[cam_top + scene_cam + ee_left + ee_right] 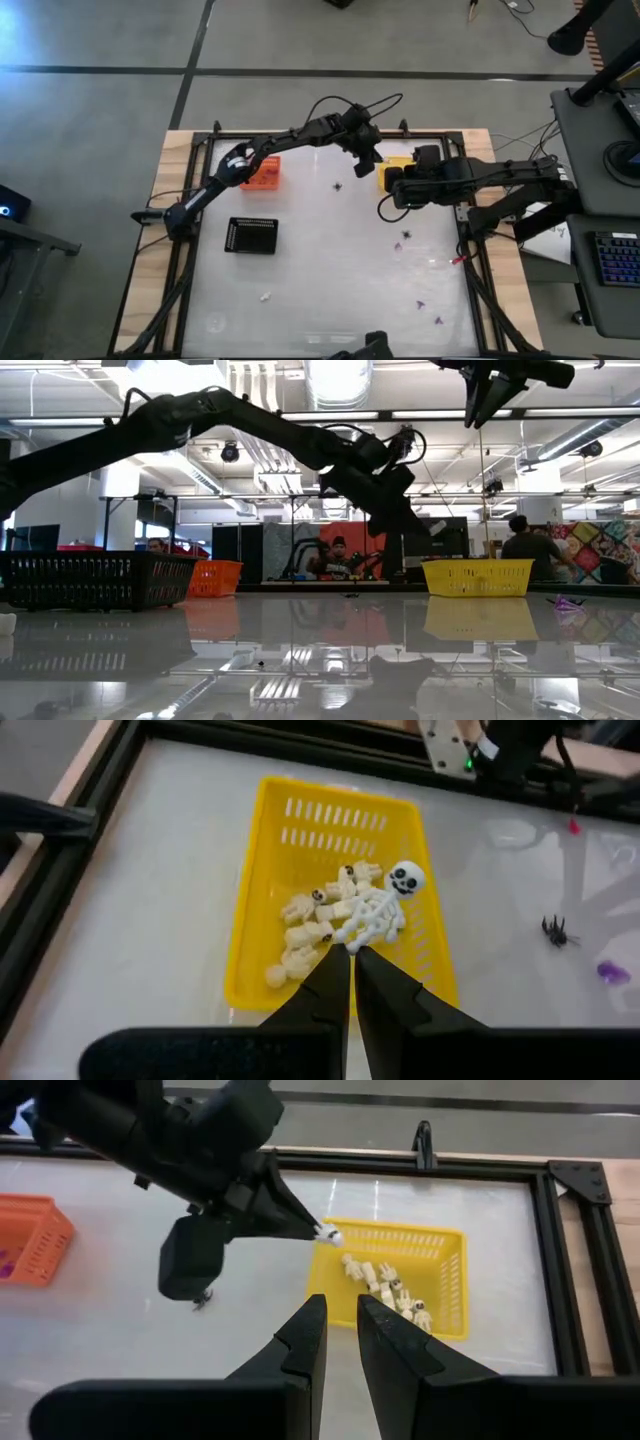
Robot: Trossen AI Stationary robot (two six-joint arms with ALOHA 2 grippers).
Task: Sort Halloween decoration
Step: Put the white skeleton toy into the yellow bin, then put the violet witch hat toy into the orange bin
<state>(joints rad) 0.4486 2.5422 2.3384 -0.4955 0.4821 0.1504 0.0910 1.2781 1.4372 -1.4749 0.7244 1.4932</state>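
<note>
My left gripper [352, 960] hovers over the yellow basket [335, 900] near the table's far right and is shut on a white skeleton trinket [378, 910]. Several cream trinkets [305, 935] lie in that basket. My right gripper [342, 1305] hangs open and holds nothing, high above the table just on the near side of the yellow basket [420, 1275]. It looks onto the left gripper [320, 1232]. Dark spider trinkets [338, 186] [407, 235], purple ones [421, 304] and a whitish one [265, 296] lie loose on the table. My left gripper pinches the skeleton's leg end [346, 944] between its two fingertips. The fingers slant downward from the table's left. The skeleton is lifted clear; its ribs and head [405, 877] stick out past the tips above the basket's inside.
An orange basket [262, 172] stands at the far left and a black tray [252, 236] nearer the middle left. A spider [556, 930] and a purple trinket [612, 972] lie beside the yellow basket. People sit beyond the far edge [340, 555]. A black frame [560, 1260] rims the table.
</note>
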